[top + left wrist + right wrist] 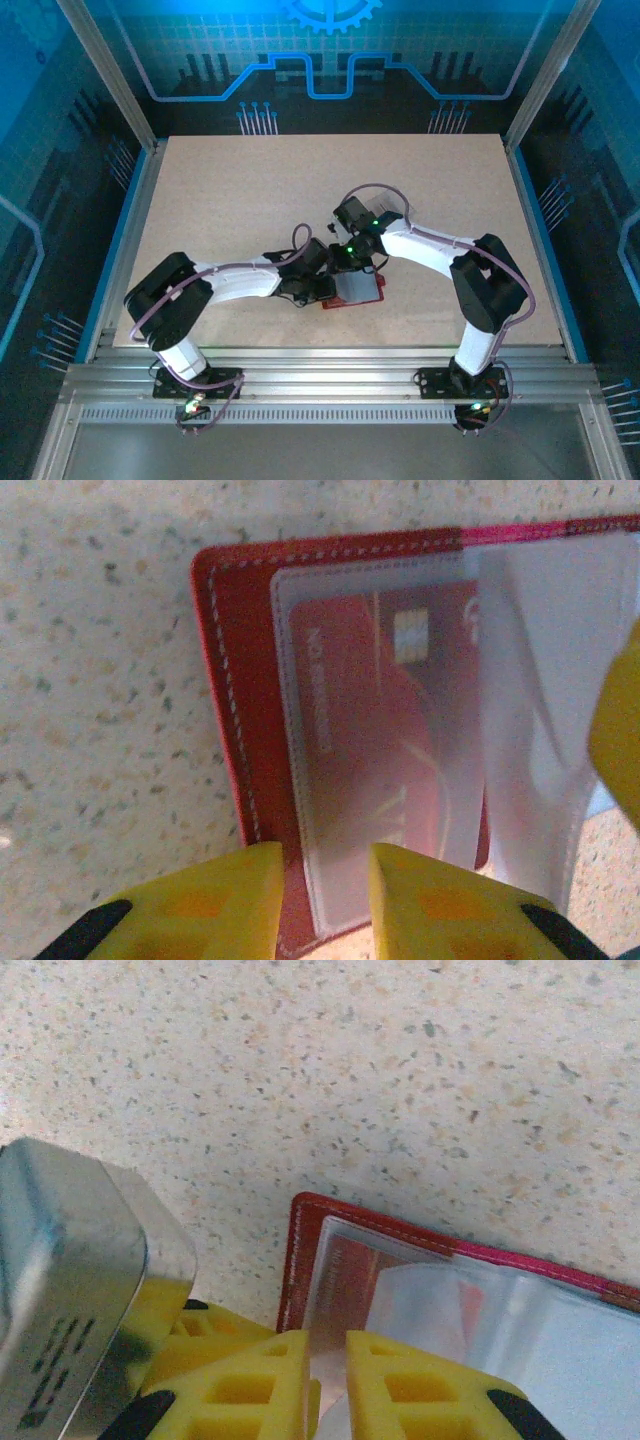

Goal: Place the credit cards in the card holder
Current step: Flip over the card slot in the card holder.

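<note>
Top view: both arms reached inward and met near the middle of the speckled surface (250, 200), above the holder (358, 292), which lay open and flat, nearer the front edge than the back.

Left wrist view: the holder was spread with its red, white-stitched border toward the left. A red card (370, 710) bearing a metallic chip sat inside a clear pocket (292, 730) on the left half. To the right, a loose clear leaf (530, 680) stood lifted off the holder, with a yellow finger (620, 730) at the frame's right edge beside it. The left gripper (322, 880) stood over the holder's near edge. Its jaws were parted by a modest gap in which the red border and the pocket's rim showed. Whether they pinched anything could not be told.

Right wrist view: the right gripper (328, 1360) hung just above a corner of the holder, over cloudy clear leaves. Its jaws were separated by only a narrow slit, with something pale in it; a grasp could not be confirmed. The other gripper's grey housing lay close at the left.
</note>
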{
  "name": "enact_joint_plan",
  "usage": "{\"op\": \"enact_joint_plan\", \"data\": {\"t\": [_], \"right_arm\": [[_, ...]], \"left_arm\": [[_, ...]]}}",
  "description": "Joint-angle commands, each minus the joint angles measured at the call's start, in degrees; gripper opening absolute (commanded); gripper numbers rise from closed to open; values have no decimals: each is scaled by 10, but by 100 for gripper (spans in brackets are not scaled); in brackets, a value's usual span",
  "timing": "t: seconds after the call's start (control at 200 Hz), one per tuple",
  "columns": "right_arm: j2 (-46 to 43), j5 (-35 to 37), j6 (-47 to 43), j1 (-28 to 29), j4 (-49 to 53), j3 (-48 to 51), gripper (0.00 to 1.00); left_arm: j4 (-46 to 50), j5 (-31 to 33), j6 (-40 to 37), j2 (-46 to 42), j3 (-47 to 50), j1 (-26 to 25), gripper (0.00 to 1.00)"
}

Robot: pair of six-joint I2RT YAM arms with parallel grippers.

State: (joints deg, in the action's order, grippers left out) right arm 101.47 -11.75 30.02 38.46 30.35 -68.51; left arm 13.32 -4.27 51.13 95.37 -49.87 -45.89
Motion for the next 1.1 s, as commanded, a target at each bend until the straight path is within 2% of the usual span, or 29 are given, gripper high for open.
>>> {"op": "enact_joint_plan", "data": {"t": [0.0,0.175,0.38,0.465,0.59,0.745,0.82,0.935,1.021,1.096], "right_arm": [[20,-33,15,-4,-17,1,20],[36,-60,22,-3,-33,2,21],[39,-102,33,1,-62,-5,29],[24,-99,30,-1,-61,-18,33],[-12,-50,0,-21,-15,-45,39],[-50,11,-38,-90,62,-71,42],[-49,73,-69,-116,111,-100,37],[-27,174,-110,-141,177,-147,22],[-11,204,-138,-160,201,-167,21],[3,214,-161,-171,209,-175,26]], "left_arm": [[25,14,10,-42,14,-4,33],[60,36,16,-98,29,0,35],[81,41,24,-195,76,35,42],[96,41,13,-227,85,47,45],[106,36,-5,-244,80,49,49],[82,17,-17,-224,71,48,50],[68,10,-23,-201,60,44,51],[51,-1,-30,-155,35,35,51],[41,-9,-34,-123,17,28,51],[31,-16,-36,-101,7,26,51]]}}
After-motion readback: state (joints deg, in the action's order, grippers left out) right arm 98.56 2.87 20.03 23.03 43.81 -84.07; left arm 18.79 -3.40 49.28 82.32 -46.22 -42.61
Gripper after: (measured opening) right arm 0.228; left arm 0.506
